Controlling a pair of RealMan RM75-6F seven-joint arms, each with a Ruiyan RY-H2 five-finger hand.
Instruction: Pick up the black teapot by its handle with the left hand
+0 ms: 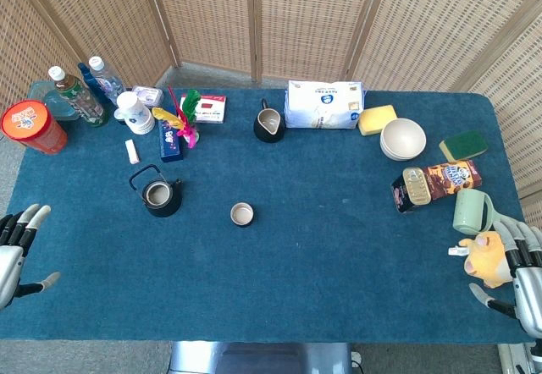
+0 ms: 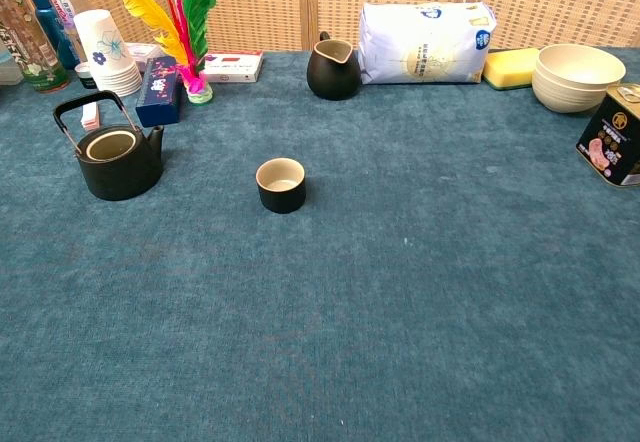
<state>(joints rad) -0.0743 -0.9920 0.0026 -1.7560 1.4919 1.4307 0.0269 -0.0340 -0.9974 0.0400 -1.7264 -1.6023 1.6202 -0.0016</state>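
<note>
The black teapot (image 1: 161,196) (image 2: 118,160) stands lidless on the blue cloth at left of centre, its thin bail handle (image 1: 141,174) (image 2: 86,104) upright and leaning toward the back left. My left hand (image 1: 17,247) hovers at the table's left edge, well to the left of and nearer than the teapot, fingers spread and empty. My right hand (image 1: 518,268) is at the right edge, fingers apart, holding nothing, just beside a small yellow plush toy (image 1: 484,258). Neither hand shows in the chest view.
A small black cup (image 1: 242,214) (image 2: 280,184) sits right of the teapot. Behind it are a blue box (image 2: 160,92) with feathers, paper cups (image 2: 106,54), bottles (image 1: 78,96), a black pitcher (image 2: 333,68), a white bag (image 2: 420,42), bowls (image 1: 401,139), a tin (image 1: 412,189) and a green mug (image 1: 472,211).
</note>
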